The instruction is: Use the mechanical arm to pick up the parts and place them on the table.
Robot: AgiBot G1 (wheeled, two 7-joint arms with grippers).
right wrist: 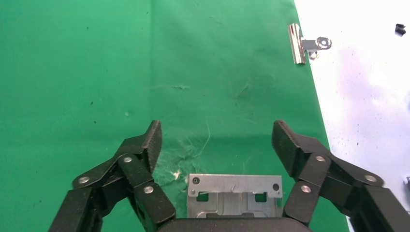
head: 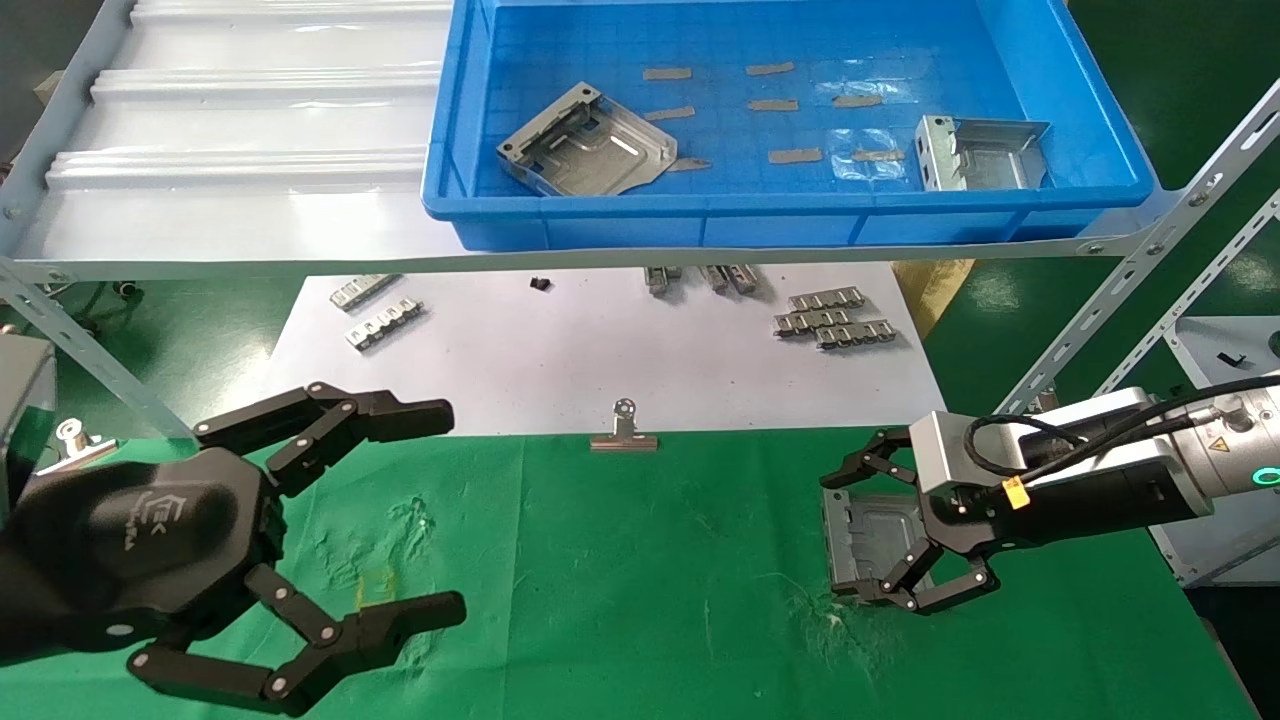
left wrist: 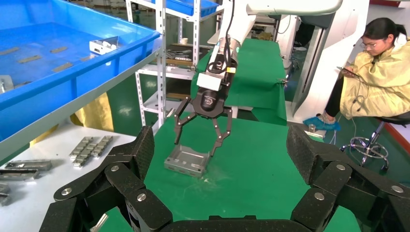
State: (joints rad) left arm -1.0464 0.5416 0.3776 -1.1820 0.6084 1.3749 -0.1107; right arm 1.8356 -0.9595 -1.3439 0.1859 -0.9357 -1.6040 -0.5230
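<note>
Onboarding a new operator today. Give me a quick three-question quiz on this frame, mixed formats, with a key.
1. True or false: the right hand is clamped shut on the part on the green table.
2. How many parts lie in the blue bin? A) one B) two C) three
3. Fill in: the binder clip lies at the edge where the green cloth meets the ____ sheet.

Key
1. False: its fingers are spread either side of the part, which lies flat on the cloth.
2. B: one part on the bin's left, one on its right.
3. White.

The left hand hangs open, idle.
</note>
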